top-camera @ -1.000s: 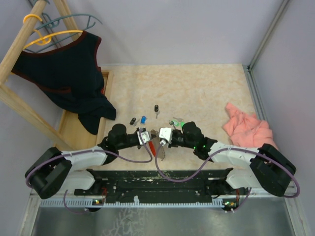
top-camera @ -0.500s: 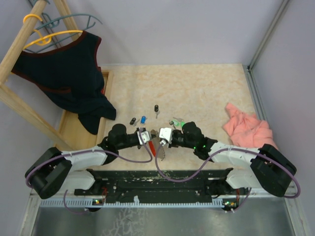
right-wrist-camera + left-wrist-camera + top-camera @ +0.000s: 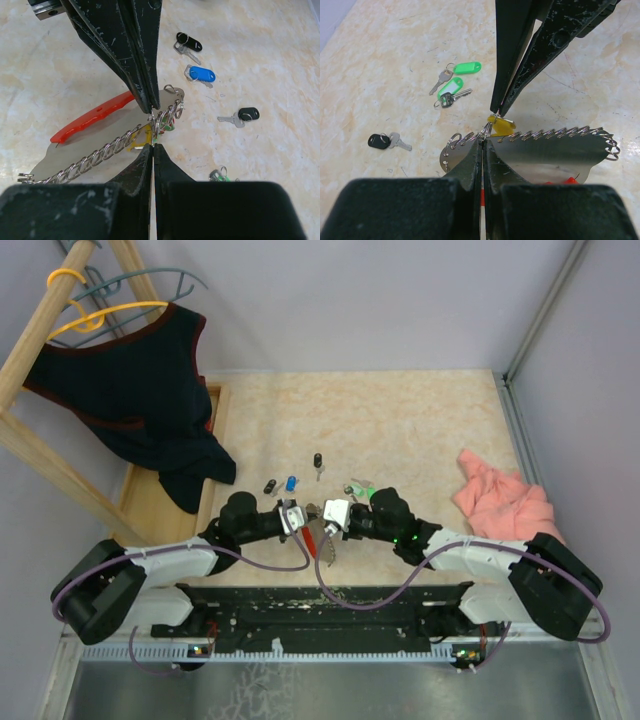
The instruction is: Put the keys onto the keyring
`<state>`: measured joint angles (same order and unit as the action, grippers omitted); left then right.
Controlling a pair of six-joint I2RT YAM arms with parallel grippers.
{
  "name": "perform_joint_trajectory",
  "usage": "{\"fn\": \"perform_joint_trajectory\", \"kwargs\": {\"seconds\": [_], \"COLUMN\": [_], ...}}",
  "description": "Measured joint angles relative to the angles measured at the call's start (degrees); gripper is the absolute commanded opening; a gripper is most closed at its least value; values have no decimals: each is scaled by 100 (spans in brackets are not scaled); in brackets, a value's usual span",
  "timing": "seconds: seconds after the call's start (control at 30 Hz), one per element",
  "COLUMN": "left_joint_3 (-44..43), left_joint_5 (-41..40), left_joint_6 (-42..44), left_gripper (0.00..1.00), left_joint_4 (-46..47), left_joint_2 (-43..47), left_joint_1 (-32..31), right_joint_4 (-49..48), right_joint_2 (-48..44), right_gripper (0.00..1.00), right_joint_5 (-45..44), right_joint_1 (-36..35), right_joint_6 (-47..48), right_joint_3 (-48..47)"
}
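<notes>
The keyring (image 3: 555,152), a grey plate with a row of wire loops and a red band (image 3: 92,119) (image 3: 321,546), lies between both arms. My left gripper (image 3: 483,141) is shut on the keyring's looped edge. My right gripper (image 3: 152,145) is shut, pinching the small ring of a yellow key (image 3: 501,125) against those loops. The two grippers' tips meet head-on (image 3: 314,523). Loose keys lie on the table: green ones (image 3: 455,82), a blue one (image 3: 202,75), and black ones (image 3: 189,42) (image 3: 247,114).
A pink cloth (image 3: 505,502) is bunched at the right. A dark garment (image 3: 140,390) hangs on a hanger from a wooden rack (image 3: 50,455) at the left, over a wooden tray (image 3: 150,508). Walls close the table's back and right side.
</notes>
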<state>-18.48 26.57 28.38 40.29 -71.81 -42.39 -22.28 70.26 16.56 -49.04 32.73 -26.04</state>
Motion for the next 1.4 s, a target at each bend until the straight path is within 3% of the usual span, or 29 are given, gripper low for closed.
{"fn": "perform_joint_trajectory", "kwargs": {"seconds": [1.4], "left_joint_3": [0], "left_joint_5": [28], "left_joint_6": [0], "left_gripper": [1], "left_joint_4": [0], "left_joint_2": [-20], "left_joint_1": [0], "right_joint_4": [-42], "right_joint_2": [-2], "right_gripper": [0], "right_joint_5": [4], "right_joint_1": [0], "right_joint_6": [-105], "right_joint_3": [0]}}
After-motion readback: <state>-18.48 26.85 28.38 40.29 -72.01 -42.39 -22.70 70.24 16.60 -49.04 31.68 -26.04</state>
